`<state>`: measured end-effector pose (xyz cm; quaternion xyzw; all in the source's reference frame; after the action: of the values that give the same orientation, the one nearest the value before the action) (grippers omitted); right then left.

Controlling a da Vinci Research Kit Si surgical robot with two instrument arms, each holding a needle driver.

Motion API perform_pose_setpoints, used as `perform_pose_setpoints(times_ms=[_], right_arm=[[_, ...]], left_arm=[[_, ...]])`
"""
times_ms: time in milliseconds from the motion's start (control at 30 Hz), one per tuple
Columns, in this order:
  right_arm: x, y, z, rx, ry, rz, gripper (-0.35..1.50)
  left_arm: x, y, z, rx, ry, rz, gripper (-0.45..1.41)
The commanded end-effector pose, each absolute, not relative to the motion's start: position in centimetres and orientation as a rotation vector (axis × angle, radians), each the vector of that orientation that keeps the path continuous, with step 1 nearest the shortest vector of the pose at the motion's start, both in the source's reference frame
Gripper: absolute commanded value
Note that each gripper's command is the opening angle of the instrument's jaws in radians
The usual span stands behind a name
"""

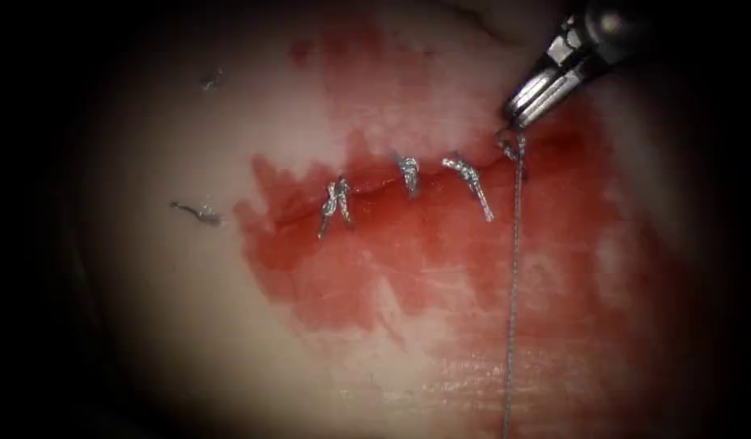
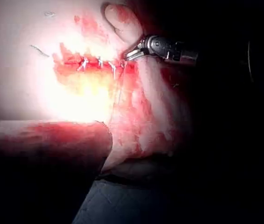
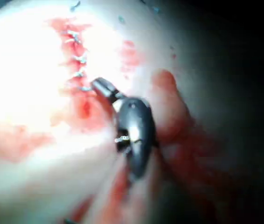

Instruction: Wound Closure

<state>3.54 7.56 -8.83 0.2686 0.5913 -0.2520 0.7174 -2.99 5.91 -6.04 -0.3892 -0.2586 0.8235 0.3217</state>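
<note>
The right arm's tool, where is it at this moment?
In the endoscope view, the right arm's tool sits at the cut's right end, just above the knot.

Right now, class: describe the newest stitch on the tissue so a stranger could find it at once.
Start at the red fluid on the tissue, where a row of knotted stitches crosses the cut. Follow the row right to the right tool. The small knot at its tip is the one: unlike its trimmed neighbours, a long thread trails from it.
</note>
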Motion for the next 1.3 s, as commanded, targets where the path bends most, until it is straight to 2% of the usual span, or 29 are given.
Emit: perform_pose_setpoints(times_ms=[33,1133,1300], right_arm=[[3.63,7.58,-8.80,0.595,1.310,-0.556,-0.35],[3.59,7.69,-8.57,0.499,1.240,-0.486,-0.35],[3.60,7.59,-8.64,0.457,1.261,-0.418,-0.35]], left_arm=[[-3.06,5.85,-6.00,-1.027,-0.685,2.161,-0.35],[-3.09,5.12,-5.84,-0.997,-0.796,2.180,-0.35],[-3.03,5.51,-6.18,-1.028,-0.737,2.140,-0.35]])
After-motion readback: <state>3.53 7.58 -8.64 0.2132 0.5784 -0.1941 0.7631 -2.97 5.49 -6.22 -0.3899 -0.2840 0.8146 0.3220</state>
